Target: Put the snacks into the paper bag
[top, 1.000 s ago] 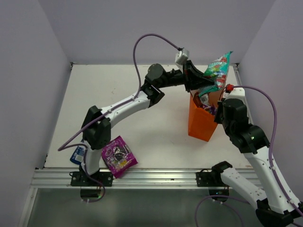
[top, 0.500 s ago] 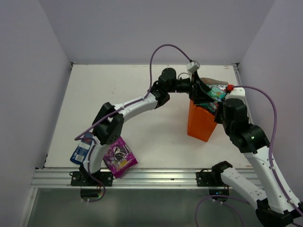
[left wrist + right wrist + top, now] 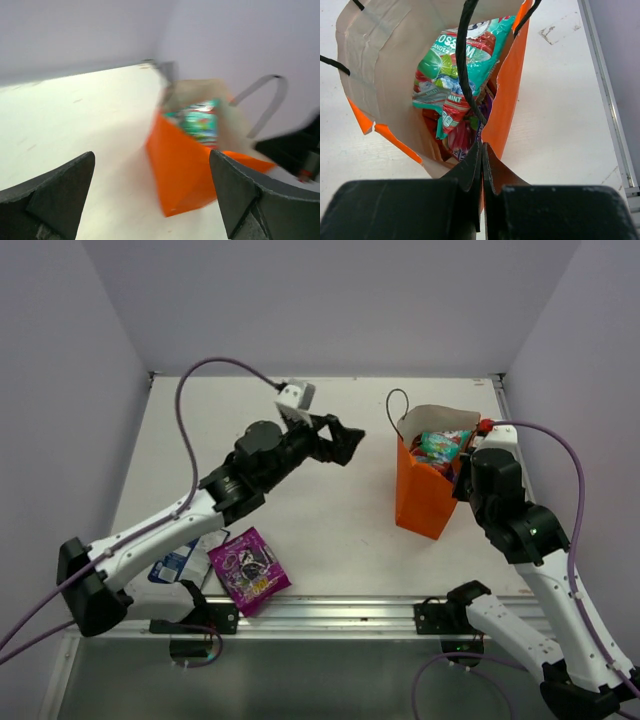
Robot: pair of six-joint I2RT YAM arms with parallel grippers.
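Inside upright paper bag (image 3: 420, 502), teal pkt (image 3: 441, 446) stands on end, leaning

An upright orange paper bag (image 3: 422, 502) stands at the white worktop's (image 3: 330, 525) 3 o'clock side, its mouth open upward. A shiny teal-pink packet (image 3: 443, 446) lies in the mouth, and a thin dark cord handle (image 3: 392, 405) arches at the bag's 11 o'clock corner. The left pincer (image 3: 354, 446) hovers near the worktop's centre, at the bag's 9 o'clock, jaws spread and empty. The right pincer (image 3: 462, 472) meets the bag's rim at its 3 o'clock side, jaws closed. A purple packet with a grape picture (image 3: 250, 570) lies at the worktop's 7 o'clock, and a blue-and-white packet (image 3: 180, 562) lies at its 8 o'clock, partly under the left arm.
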